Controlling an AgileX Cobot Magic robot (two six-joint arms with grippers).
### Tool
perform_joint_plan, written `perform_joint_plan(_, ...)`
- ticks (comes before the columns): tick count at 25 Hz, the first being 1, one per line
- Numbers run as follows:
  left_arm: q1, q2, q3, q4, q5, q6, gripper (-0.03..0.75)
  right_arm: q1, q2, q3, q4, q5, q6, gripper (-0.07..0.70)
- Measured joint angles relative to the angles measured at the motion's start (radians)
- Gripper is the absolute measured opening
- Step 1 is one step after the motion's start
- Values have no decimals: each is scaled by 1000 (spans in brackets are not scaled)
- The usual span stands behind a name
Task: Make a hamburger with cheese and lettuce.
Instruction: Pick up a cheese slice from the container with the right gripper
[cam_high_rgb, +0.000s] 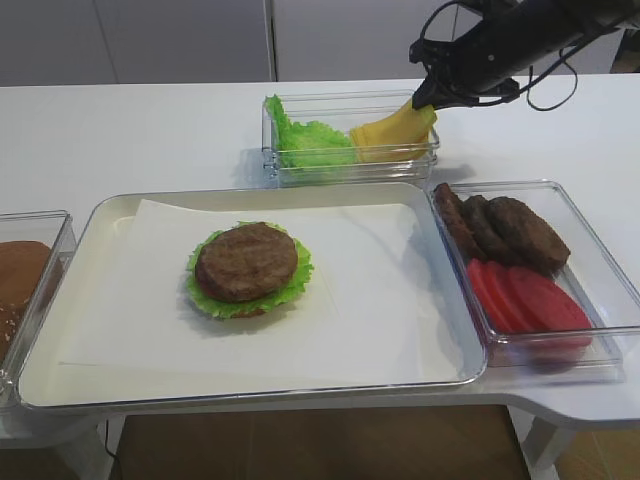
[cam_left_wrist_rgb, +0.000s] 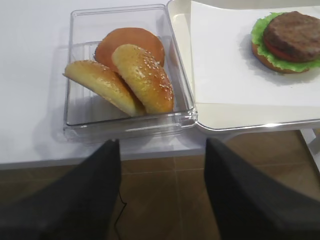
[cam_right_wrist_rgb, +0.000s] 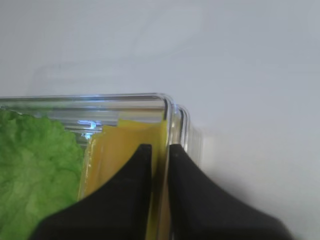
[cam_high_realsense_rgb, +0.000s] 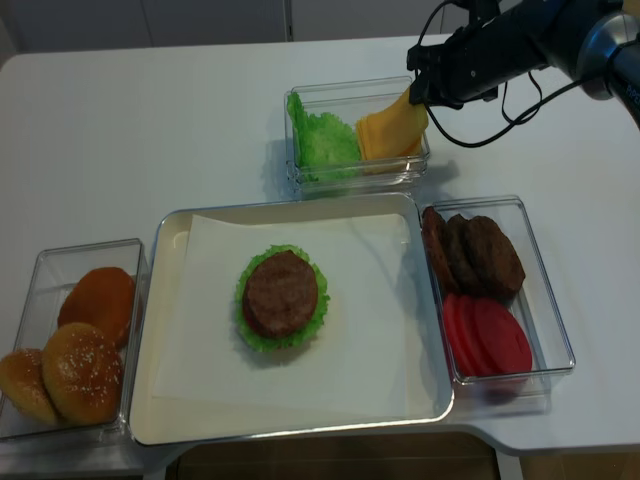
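The cheese (cam_high_rgb: 395, 130) is what you are after: in the exterior high view the right gripper (cam_high_rgb: 428, 98) sits at the top corner of the yellow slices, which lean up out of the rear clear box (cam_high_rgb: 350, 170) beside the spare green leaves (cam_high_rgb: 305, 140). The hamburger (cam_high_rgb: 248, 268), patty over the lettuce (cam_high_rgb: 210, 298), waits on the tray (cam_high_rgb: 250, 385), well apart, nearer you and to the left.

From the right wrist, your fingers (cam_right_wrist_rgb: 125, 195) are pressed nearly together with the yellow edge (cam_right_wrist_rgb: 161, 150) running between them, right against the box's corner wall (whether you have one slice or several, I cannot tell).

From the left wrist, the left fingers (cam_left_wrist_rgb: 90, 200) are spread wide over nothing, hanging off the front edge of the surface (cam_left_wrist_rgb: 30, 100) near the bun box (cam_left_wrist_rgb: 125, 127); the burger shows at upper right.

In the realsense view, the slice (cam_high_realsense_rgb: 392, 128) tilts up toward the right gripper (cam_high_realsense_rgb: 420, 92), and the burger (cam_high_realsense_rgb: 282, 297) lies down and left. The right arm has the cheese in hand, so I'd say the carry is its job.
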Motion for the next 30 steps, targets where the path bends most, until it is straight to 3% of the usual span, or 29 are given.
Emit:
perform_joint_plan(5, 0, 0, 0, 0, 0, 0, 403, 0, 0, 0, 0, 12, 0, 93)
perform_joint_plan(11, 0, 0, 0, 0, 0, 0, 403, 0, 0, 0, -2, 24, 0, 191)
perform_joint_plan(17, 0, 0, 0, 0, 0, 0, 403, 0, -9, 0, -10, 27, 0, 214)
perform_joint_plan(23, 0, 0, 0, 0, 0, 0, 403, 0, -11, 0, -11, 27, 0, 204)
perform_joint_plan(30, 0, 0, 0, 0, 0, 0, 403, 0, -11, 0, -14, 35, 0, 85)
